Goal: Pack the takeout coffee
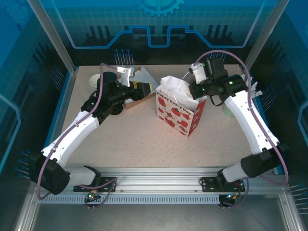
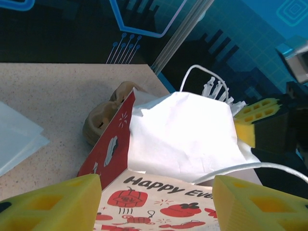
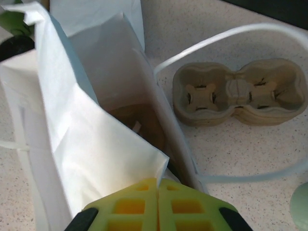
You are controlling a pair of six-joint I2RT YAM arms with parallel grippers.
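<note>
The strawberry-print bag point(image 1: 177, 111) stands open in the middle of the table, its white lining showing. My right gripper point(image 3: 158, 185) is shut on the bag's white top rim point(image 3: 144, 159), pinching the paper at the right side of the mouth point(image 1: 196, 92). My left gripper point(image 2: 156, 202) is open at the bag's upper left corner point(image 1: 139, 89). Its yellow fingers point(image 2: 53, 204) stand wide apart with nothing held, and the printed front face point(image 2: 159, 202) lies just beyond them. The takeout coffee is hidden.
A brown two-cup carrier point(image 3: 238, 91) lies on the table just behind the bag point(image 2: 103, 120). White paper sheets point(image 2: 19, 134) lie at the back left. A pale green cup point(image 3: 301, 204) stands at the right, under my right arm point(image 1: 227, 109). The bag's white handle loop point(image 3: 231, 36) arcs over the carrier.
</note>
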